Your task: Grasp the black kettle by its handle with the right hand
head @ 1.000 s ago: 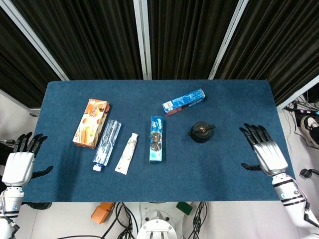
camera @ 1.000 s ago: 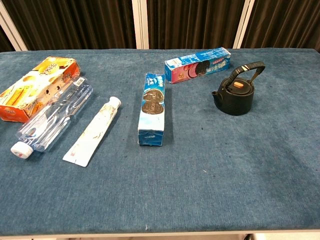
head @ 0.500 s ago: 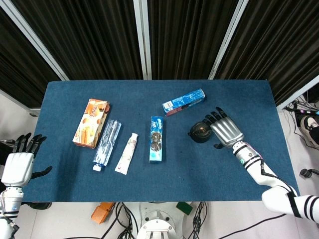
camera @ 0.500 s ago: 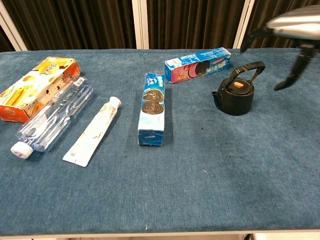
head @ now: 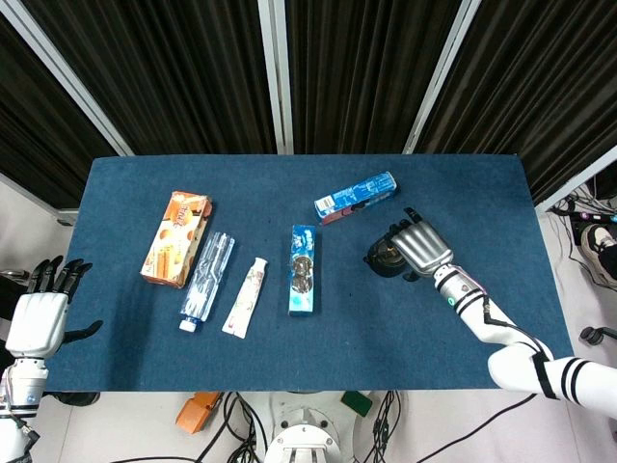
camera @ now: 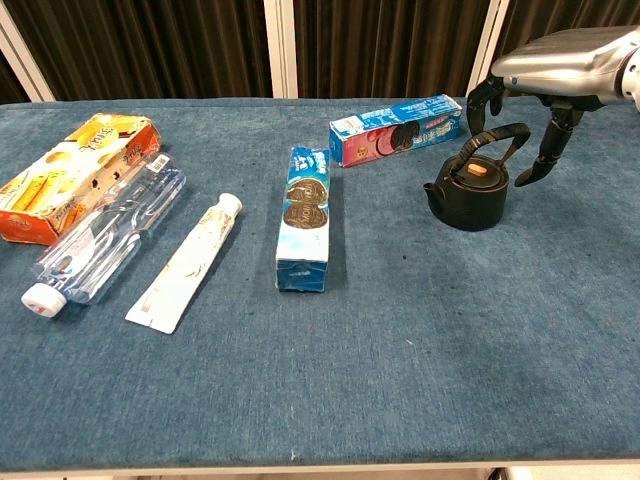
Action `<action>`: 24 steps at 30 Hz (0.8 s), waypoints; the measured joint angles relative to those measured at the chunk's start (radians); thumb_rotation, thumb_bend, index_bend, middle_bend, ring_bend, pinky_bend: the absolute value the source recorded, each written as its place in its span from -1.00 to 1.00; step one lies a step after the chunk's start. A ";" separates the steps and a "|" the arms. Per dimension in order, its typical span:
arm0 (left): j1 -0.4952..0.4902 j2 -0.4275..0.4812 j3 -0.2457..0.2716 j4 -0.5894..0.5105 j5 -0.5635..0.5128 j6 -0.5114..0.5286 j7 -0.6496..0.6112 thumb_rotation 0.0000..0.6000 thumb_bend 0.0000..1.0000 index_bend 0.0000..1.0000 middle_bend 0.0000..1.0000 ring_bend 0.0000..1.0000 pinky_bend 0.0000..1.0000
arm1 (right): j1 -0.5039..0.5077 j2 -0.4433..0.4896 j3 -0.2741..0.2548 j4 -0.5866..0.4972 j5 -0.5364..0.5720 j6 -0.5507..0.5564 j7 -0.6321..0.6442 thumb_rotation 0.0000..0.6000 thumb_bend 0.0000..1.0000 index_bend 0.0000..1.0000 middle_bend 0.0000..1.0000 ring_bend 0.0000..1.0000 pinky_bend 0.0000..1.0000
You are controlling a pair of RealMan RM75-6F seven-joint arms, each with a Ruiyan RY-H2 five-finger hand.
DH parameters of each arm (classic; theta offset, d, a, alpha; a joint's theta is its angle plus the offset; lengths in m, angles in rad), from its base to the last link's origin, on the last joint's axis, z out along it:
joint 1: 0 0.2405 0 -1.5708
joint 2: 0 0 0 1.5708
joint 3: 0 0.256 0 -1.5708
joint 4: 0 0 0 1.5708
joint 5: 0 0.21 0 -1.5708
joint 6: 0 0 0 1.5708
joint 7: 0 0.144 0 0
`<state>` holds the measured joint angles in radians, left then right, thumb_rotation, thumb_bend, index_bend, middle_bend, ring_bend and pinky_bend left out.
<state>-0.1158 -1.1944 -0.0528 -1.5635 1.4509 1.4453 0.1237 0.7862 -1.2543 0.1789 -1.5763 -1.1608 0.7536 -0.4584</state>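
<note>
The small black kettle (camera: 473,190) stands upright on the blue table at the right, its arched handle (camera: 497,135) raised and an orange knob on its lid. My right hand (camera: 552,70) hovers just above and to the right of the handle, fingers spread and curling down around it without closing on it. From the head view the right hand (head: 421,246) covers the kettle's (head: 382,258) right side. My left hand (head: 40,318) hangs open off the table's left edge, holding nothing.
A blue cookie box (camera: 396,128) lies just behind the kettle. Another blue cookie box (camera: 305,216), a white tube (camera: 187,262), a clear bottle (camera: 110,239) and an orange box (camera: 70,176) lie to the left on the table (camera: 400,380).
My right hand has moved from the table's right edge leftward to the kettle and now sits lower, over its handle. The left hand stays put.
</note>
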 measured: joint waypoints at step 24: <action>-0.010 -0.011 -0.004 0.020 -0.009 -0.011 -0.009 1.00 -0.91 -0.70 -0.77 -1.00 -1.00 | 0.060 -0.046 -0.071 0.064 0.042 -0.063 0.044 1.00 -0.83 0.46 0.22 0.13 -0.64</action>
<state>-0.1259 -1.2056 -0.0573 -1.5438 1.4420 1.4347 0.1144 0.8465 -1.3002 0.1078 -1.5127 -1.1187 0.6908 -0.4148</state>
